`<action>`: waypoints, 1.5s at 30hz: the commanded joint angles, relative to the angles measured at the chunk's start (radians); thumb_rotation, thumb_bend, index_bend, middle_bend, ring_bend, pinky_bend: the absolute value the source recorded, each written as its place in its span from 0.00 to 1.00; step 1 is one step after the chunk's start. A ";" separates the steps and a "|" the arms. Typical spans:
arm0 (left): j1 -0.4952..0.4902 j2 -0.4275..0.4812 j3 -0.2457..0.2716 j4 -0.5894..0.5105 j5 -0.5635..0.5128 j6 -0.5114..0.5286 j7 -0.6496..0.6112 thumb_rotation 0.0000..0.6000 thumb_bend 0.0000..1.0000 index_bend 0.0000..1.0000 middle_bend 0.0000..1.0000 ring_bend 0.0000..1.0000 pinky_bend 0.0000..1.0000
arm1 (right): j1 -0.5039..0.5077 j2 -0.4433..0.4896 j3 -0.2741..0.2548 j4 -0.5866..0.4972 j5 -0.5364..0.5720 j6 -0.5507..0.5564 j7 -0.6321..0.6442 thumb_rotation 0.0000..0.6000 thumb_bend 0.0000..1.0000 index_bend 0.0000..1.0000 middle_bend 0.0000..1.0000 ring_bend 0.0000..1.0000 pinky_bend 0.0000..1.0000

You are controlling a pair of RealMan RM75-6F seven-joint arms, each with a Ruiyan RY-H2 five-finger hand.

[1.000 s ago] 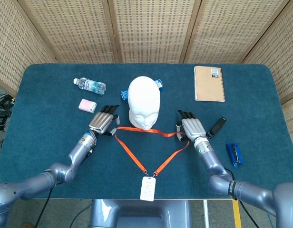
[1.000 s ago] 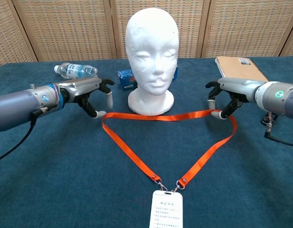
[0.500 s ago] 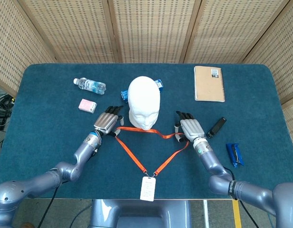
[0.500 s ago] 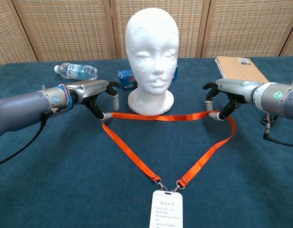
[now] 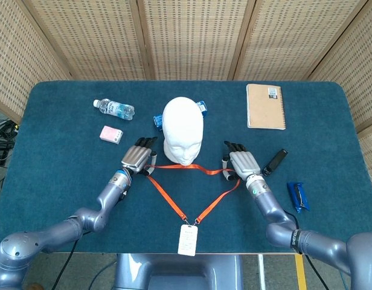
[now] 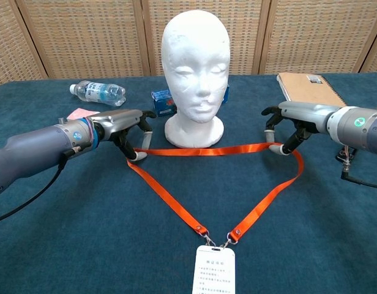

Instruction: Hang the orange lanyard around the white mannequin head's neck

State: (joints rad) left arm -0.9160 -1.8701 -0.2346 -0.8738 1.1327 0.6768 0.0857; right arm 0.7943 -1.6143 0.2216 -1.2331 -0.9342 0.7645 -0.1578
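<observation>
While the smooth white mannequin head (image 5: pixel 182 129) stands on the blue felt table (image 5: pixel 53 181), a flat orange lanyard (image 5: pixel 174 208) lies in a triangle before it; from the chest camera, the left hand (image 6: pixel 124 125) and right hand (image 6: pixel 292 119) pinch its corners before woven-cane screens (image 6: pixel 84 30).

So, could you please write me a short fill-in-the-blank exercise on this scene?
1. The lanyard lies on the table in front of the ____.
2. The badge hangs at the table's ____ edge.
3. The notebook lies on the robot's ____ side.
4. The left hand touches the lanyard's ____ corner.

Missing: mannequin head; near; right; left
</observation>
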 commanded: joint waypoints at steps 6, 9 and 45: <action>0.025 0.016 0.022 -0.035 0.062 0.063 -0.047 1.00 0.46 0.75 0.00 0.00 0.00 | -0.007 0.012 -0.005 -0.021 -0.020 0.011 0.004 1.00 0.64 0.69 0.00 0.00 0.00; 0.068 0.058 0.072 -0.103 0.145 0.155 -0.061 1.00 0.46 0.76 0.00 0.00 0.00 | -0.014 0.047 -0.019 -0.072 -0.060 0.020 0.000 1.00 0.64 0.70 0.00 0.00 0.00; 0.199 0.484 0.070 -0.720 0.345 0.525 -0.037 1.00 0.46 0.77 0.00 0.00 0.00 | -0.064 0.430 0.054 -0.614 -0.349 0.208 0.196 1.00 0.64 0.71 0.00 0.00 0.00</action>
State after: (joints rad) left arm -0.7213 -1.4057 -0.1471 -1.5707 1.4937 1.1962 0.0455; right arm 0.7316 -1.1981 0.2614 -1.8300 -1.2920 0.9628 0.0255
